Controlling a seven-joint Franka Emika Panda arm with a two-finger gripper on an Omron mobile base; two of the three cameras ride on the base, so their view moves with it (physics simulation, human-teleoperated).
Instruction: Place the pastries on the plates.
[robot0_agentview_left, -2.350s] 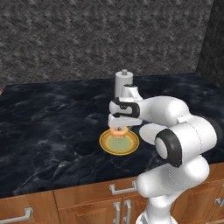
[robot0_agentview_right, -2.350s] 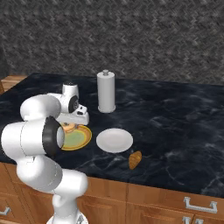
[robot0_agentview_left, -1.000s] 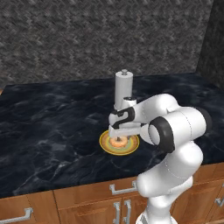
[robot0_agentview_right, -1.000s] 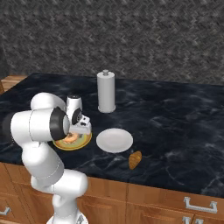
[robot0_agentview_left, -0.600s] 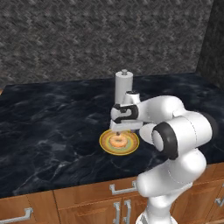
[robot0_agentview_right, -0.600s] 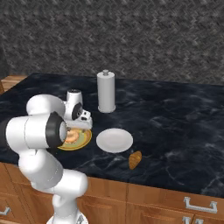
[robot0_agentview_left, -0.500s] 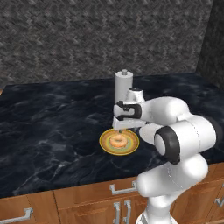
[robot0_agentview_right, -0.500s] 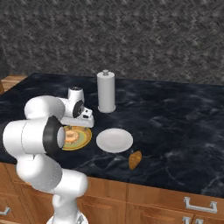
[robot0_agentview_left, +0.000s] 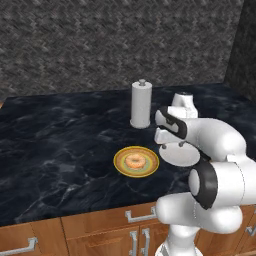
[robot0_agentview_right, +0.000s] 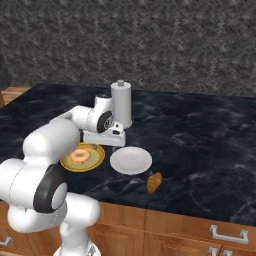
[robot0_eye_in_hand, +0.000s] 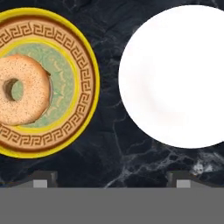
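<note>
Donut (robot0_agentview_left: 135, 161) lies on yellow plate (robot0_agentview_left: 121, 165). Gripper (robot0_eye_in_hand: 111, 178), jaws apart and empty, hovers above the counter (robot0_agentview_left: 60, 145) beside white plate (robot0_agentview_right: 131, 160).

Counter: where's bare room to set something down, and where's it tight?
Free: the whole white plate, and dark counter left of the yellow-rimmed plate, plus right of the brown pastry. Tight: between the two plates, below the paper-towel roll, where the open gripper hovers.
</note>
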